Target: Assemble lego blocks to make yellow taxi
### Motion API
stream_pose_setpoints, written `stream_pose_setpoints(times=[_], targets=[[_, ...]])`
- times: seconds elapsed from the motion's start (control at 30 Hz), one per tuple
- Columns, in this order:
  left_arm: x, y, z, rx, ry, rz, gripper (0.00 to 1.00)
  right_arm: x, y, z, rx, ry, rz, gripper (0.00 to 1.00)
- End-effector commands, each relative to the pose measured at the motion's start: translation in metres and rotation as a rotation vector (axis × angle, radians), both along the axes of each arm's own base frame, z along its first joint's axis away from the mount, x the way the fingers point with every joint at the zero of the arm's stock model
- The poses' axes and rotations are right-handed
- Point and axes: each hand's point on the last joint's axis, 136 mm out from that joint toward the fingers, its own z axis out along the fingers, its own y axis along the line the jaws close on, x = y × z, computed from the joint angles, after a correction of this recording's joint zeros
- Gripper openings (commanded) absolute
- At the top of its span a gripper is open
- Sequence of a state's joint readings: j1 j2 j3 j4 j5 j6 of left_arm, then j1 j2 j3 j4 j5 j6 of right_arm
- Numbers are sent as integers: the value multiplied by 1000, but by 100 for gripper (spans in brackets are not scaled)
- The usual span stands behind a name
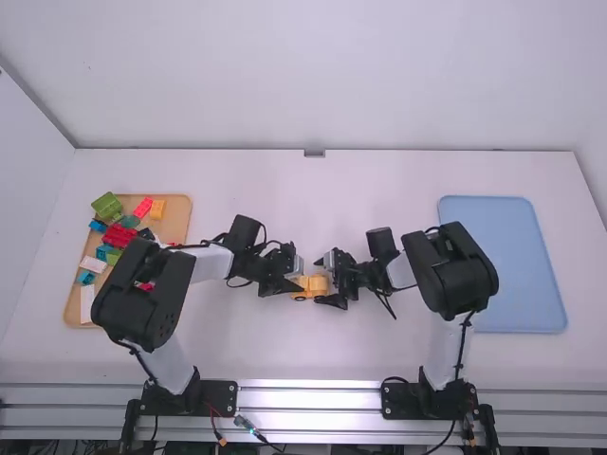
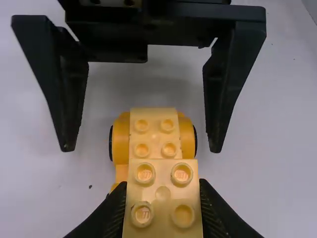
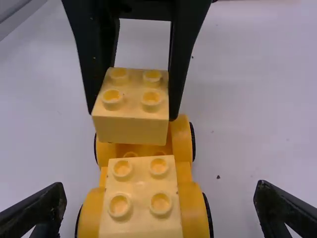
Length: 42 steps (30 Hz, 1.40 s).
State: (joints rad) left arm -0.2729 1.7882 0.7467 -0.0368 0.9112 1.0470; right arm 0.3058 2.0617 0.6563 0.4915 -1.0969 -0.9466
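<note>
In the high view my left gripper (image 1: 294,282) and my right gripper (image 1: 324,282) meet over the yellow car base (image 1: 309,293). In the left wrist view my left gripper (image 2: 163,206) is shut on a yellow block (image 2: 163,198). From the right wrist view, that yellow block (image 3: 131,124) is held over one end of the wheeled base (image 3: 184,171); contact cannot be judged. Another yellow block (image 3: 141,208) sits on the base's other end. My right gripper (image 3: 161,206) stands open, its fingers spread either side of the base, touching nothing.
A wooden tray (image 1: 180,223) of mixed bricks lies at the left, partly under the left arm. A blue tray (image 1: 503,261) lies at the right, beside the right arm.
</note>
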Motion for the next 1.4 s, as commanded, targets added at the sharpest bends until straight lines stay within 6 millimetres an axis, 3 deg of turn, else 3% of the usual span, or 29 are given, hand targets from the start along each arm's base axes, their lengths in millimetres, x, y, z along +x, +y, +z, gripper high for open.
stream_pose_setpoints(times=[0.0,0.23,0.33,0.47,0.67,1.17,1.37], targets=[[-4,-2,5,-14,-22,-13,2,-5,7,-1,21,27,30,100],[4,-2,-2,-27,-58,53,2,-8,13,-7,-18,12,37,87],[2,-2,-3,-40,-69,62,2,-7,12,-8,-21,12,34,69],[1,-2,-4,-44,-72,61,2,-7,12,-9,-30,12,29,56],[3,-3,-2,-45,-76,59,2,-4,11,-12,-46,26,8,52],[-7,-7,1,-78,-72,4,2,-6,11,-11,-41,33,14,55],[-9,-7,-4,-71,-75,-9,2,-16,11,-8,-12,14,67,56]])
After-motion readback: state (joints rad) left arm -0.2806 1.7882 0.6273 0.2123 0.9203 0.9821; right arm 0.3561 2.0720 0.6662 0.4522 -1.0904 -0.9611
